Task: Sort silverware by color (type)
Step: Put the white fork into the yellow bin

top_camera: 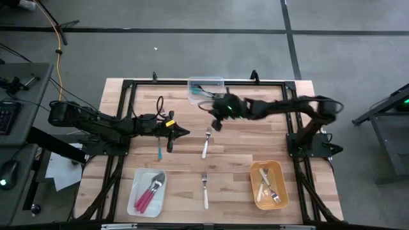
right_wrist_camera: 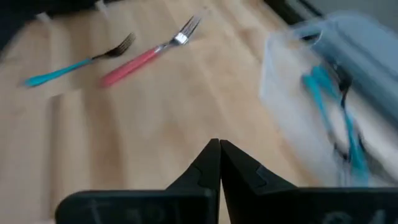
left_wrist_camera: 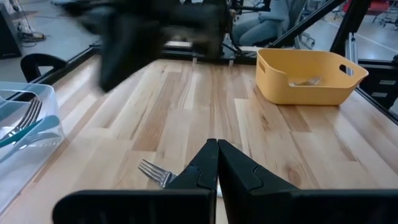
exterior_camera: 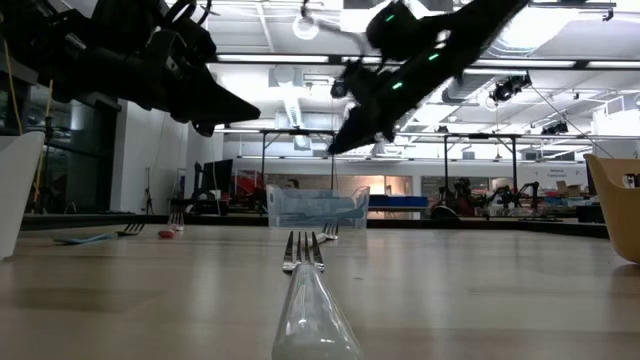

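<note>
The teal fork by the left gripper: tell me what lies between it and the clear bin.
The red fork. It lies on the wood between the teal fork and the clear bin. The left gripper hovers beside the fork, fingers shut; the red fork lies alongside, in the path.

Clear bin [top_camera: 206,89] sits at table's [top_camera: 243,166] far edge, centre, forks inside; white tray [top_camera: 147,193] near-left and yellow bin [top_camera: 268,185] near-right, forks in both. Loose forks between: one [top_camera: 206,143] mid-table, one [top_camera: 204,190] nearer the front between tray and yellow bin, one [top_camera: 159,148] left of centre.
</note>
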Action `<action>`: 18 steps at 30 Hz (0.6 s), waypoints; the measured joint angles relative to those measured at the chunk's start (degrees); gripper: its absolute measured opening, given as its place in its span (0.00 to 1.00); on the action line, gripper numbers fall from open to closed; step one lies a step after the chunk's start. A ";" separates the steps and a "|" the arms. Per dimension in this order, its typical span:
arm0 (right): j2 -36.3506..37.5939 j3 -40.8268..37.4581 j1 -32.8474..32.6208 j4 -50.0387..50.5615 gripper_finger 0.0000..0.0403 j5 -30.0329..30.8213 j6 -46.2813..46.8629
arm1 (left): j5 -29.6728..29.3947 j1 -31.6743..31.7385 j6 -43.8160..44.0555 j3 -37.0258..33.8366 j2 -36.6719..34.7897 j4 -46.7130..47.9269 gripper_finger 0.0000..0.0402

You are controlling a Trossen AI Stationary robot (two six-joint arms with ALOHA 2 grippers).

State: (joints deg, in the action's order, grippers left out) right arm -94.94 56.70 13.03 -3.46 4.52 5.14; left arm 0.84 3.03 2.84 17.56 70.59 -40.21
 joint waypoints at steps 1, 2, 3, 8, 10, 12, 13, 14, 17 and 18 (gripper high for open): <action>2.09 -1.97 -1.58 0.50 0.00 0.92 1.76 | 0.00 0.00 0.11 0.00 0.00 -0.04 0.00; 3.97 -3.46 -3.29 0.85 0.00 1.85 3.45 | 0.00 0.00 0.13 0.00 0.00 -0.10 0.00; 5.61 -4.88 -5.04 1.26 0.01 2.62 5.12 | 0.00 0.00 0.40 0.03 0.00 -0.08 0.00; 9.34 -7.11 -14.29 2.39 0.01 10.93 10.20 | 0.00 0.00 0.56 0.76 -0.01 0.01 0.00; 8.50 -6.96 -17.29 1.41 0.01 13.34 11.47 | 0.00 0.00 0.59 0.81 0.00 0.07 0.00; 6.82 -6.56 -19.32 -0.28 0.01 14.40 13.92 | 0.00 0.00 0.59 0.81 0.00 0.08 0.00; 5.65 -6.31 -20.05 -1.58 0.02 14.40 15.44 | 0.00 0.00 0.60 0.81 0.00 0.20 0.00; 4.50 -6.02 -20.59 -2.13 0.02 14.35 16.98 | 0.00 0.00 0.84 0.81 0.00 0.47 0.00; 0.52 -4.53 -21.26 -2.34 0.08 14.34 21.53 | 0.00 0.00 1.49 0.81 0.00 1.08 0.00; -0.64 -4.03 -21.29 -2.27 0.11 14.31 23.17 | 0.00 0.00 1.50 0.81 0.00 1.34 0.00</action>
State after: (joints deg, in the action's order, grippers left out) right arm -95.58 52.67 -8.27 -5.74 18.83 28.31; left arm 0.84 3.03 4.34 18.37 70.59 -38.87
